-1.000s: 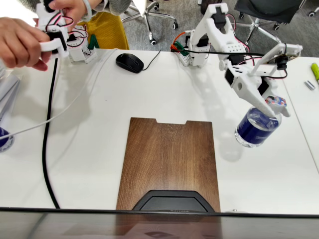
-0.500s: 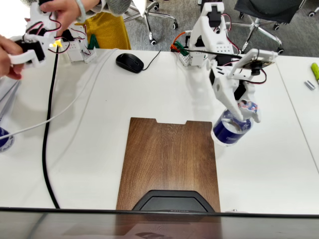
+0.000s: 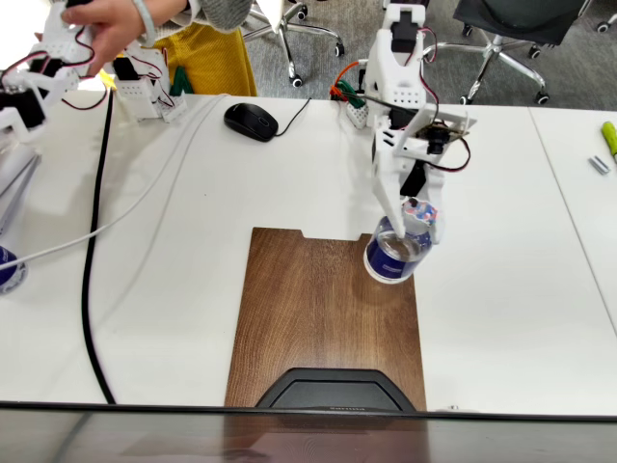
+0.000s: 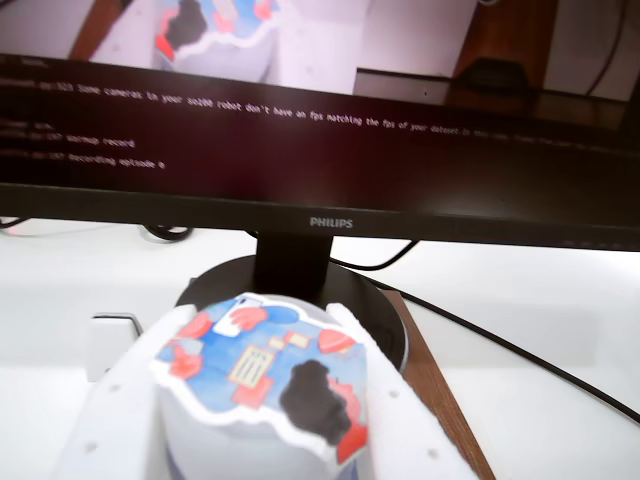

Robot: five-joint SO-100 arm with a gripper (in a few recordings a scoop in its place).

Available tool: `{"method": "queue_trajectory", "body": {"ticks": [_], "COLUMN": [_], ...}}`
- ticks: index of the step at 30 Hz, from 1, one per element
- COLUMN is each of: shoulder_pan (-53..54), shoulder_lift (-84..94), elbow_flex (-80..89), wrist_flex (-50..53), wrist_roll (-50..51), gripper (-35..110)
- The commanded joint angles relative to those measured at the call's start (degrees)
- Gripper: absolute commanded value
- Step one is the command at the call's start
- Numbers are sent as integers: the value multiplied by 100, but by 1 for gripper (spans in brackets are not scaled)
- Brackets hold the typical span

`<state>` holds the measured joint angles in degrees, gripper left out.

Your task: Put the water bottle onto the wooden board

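Water bottle carried over board, not yet set down

Water bottle (image 3: 397,253): small clear plastic bottle, dark blue label band, white cap with coloured specks. Location: held above the upper right corner of the large flat dark-brown wood-grain board (image 3: 318,318), which lies on the white table (image 3: 174,270).
Progress: bottle reached the board; judged still to be lowered and released.
Hand (image 3: 415,217): white two-finger hand, closed around the bottle at the cap end; wrist view shows fingers (image 4: 105,415) flanking the cap (image 4: 265,375).
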<state>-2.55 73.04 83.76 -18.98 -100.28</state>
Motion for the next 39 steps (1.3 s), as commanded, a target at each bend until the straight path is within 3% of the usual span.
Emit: {"method": "queue_trajectory", "body": {"ticks": [1, 23, 39], "shoulder_pan": [97, 580, 563], "shoulder_lift": [721, 606, -439], "elbow_flex": [0, 202, 123], "wrist_flex": [-53, -62, -360], "wrist_roll": [9, 97, -35], "gripper": [0, 0, 0]}}
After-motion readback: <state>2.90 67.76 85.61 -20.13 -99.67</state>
